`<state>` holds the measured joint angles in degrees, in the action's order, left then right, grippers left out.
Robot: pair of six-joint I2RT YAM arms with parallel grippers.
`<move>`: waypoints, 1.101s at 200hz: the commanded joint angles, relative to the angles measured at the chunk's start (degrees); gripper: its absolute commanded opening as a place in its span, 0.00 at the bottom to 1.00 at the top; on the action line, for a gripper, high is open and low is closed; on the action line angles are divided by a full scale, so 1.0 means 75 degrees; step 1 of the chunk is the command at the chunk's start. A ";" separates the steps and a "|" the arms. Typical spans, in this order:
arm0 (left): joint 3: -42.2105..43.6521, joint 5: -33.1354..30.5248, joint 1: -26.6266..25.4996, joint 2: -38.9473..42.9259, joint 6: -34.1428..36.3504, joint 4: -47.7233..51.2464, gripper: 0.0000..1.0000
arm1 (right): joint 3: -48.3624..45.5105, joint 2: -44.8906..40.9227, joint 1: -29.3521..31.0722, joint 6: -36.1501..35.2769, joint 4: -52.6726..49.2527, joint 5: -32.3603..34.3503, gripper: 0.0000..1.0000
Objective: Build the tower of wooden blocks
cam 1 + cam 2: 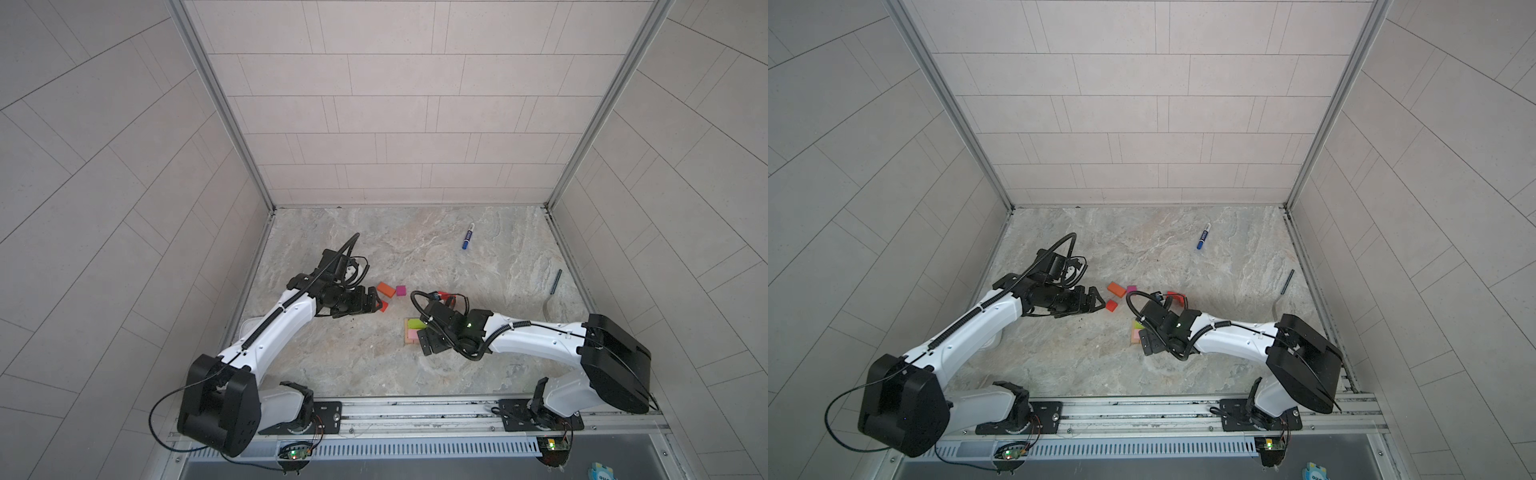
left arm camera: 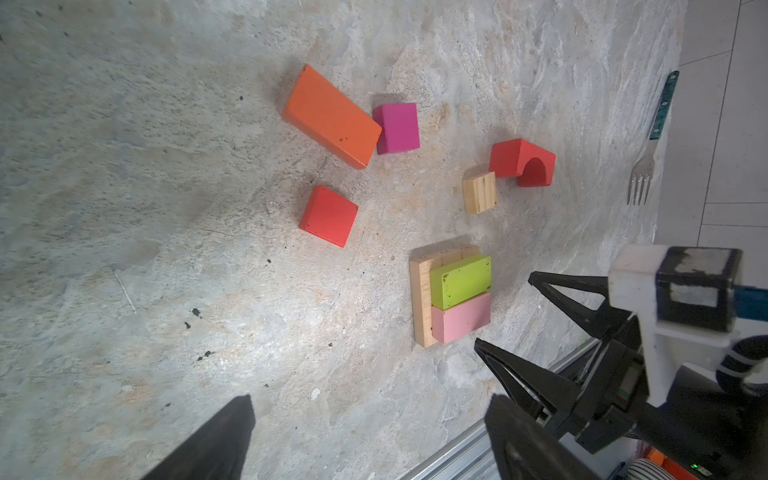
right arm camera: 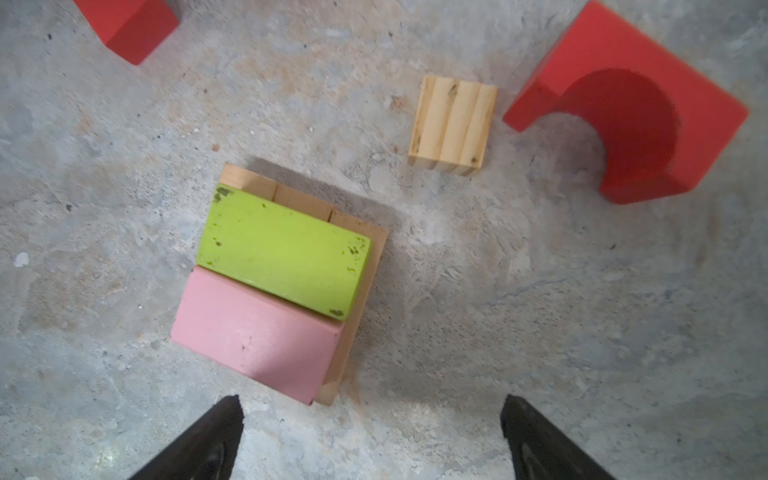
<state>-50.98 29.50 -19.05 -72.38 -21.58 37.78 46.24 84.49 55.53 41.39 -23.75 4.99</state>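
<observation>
Left to right, both top views.

- My left arm (image 1: 274, 328) comes in from the lower left, forearm stretched low toward centre.
- My left claw (image 1: 376, 303) is spread wide and empty, near the red cube (image 1: 382, 306) but clear of it.
- Just above the cube, the orange brick (image 1: 385, 289) and magenta cube (image 1: 400, 290) lie corner to corner.
- Right of centre, the lime-green brick (image 3: 282, 253) and pink brick (image 3: 253, 332) sit side by side on the tan planks (image 3: 303, 208).
- My right claw (image 3: 370, 399) is spread and empty, poised just beside that stack.
- The tan cube (image 3: 453, 124) and red arch (image 3: 602, 41) lie near.
- My right arm (image 1: 536, 336) enters from the lower right.
</observation>
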 commanded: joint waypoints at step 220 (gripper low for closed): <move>-0.0015 -0.0067 -0.0028 0.0104 0.0026 -0.0007 0.94 | -0.0247 -0.0085 -0.0246 0.0154 -0.0049 0.0302 0.98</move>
<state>-50.98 29.34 -19.05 -72.38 -21.56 37.78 43.75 83.57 53.95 41.74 -23.77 5.63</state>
